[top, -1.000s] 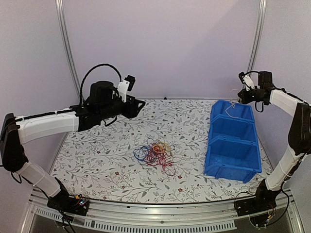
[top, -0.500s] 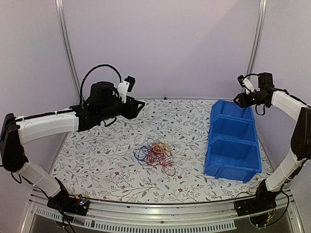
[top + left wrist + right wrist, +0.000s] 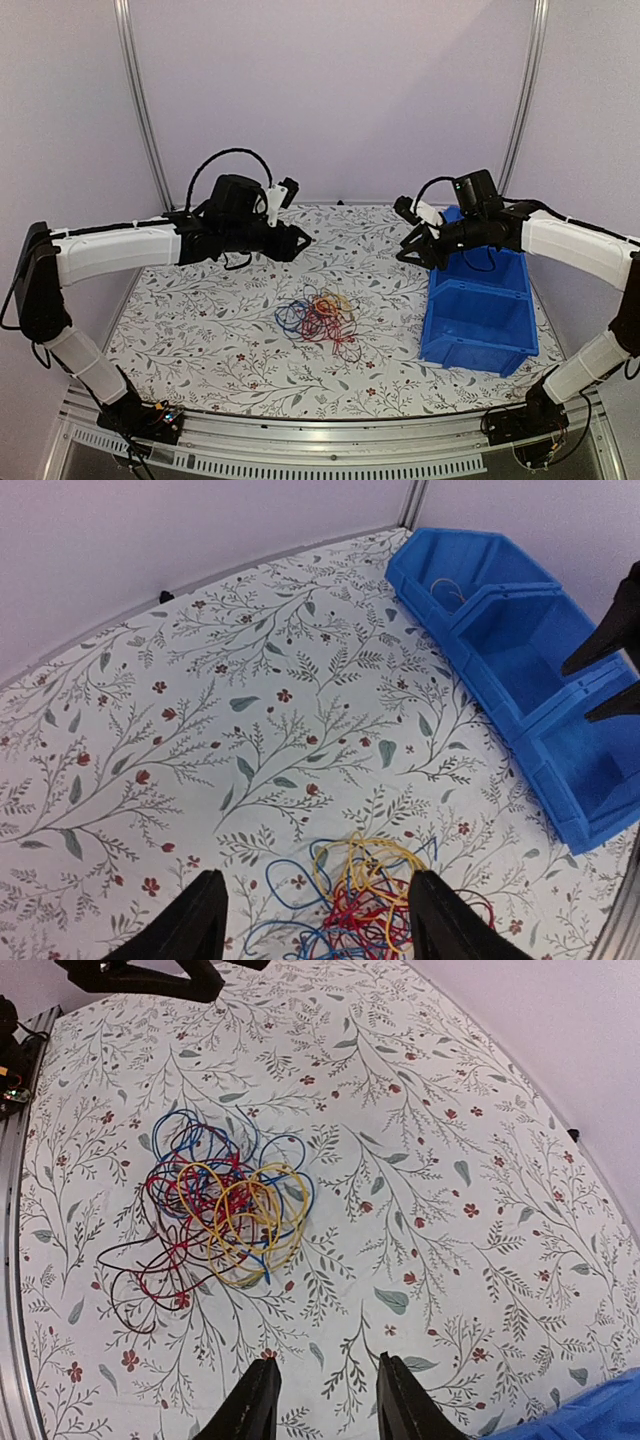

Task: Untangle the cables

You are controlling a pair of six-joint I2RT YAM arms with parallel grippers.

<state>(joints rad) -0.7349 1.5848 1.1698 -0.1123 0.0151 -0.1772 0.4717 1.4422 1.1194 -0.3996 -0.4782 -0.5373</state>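
- The cables (image 3: pixel 320 318): one loose clump lying flat on the flowered table (image 3: pixel 200 340), just below the centre of the top view. Red, blue, yellow and dark strands loop through one another, and nothing touches them.
- Blue bins (image 3: pixel 468 352): a row at the right of the frame, well apart from the clump. In the left wrist view a pale thin strand (image 3: pixel 447 586) lies in the farthest compartment.
- Left gripper (image 3: pixel 299 241): above the table at the clump's upper left, fingers spread wide, holding nothing.
- Right gripper (image 3: pixel 404 232): at the clump's upper right, by the bins' inner edge, fingers partly apart, empty.
- Handling note: we judge the step in hand to be the reach for a single strand.
  - We favour an outlying loop — the dark red one at the clump's lower right or the blue one at its left — taken alone at its outer edge.
  - One gripper pins the mass while the other draws outward, low and slow.
  - We stop if the whole clump drags.
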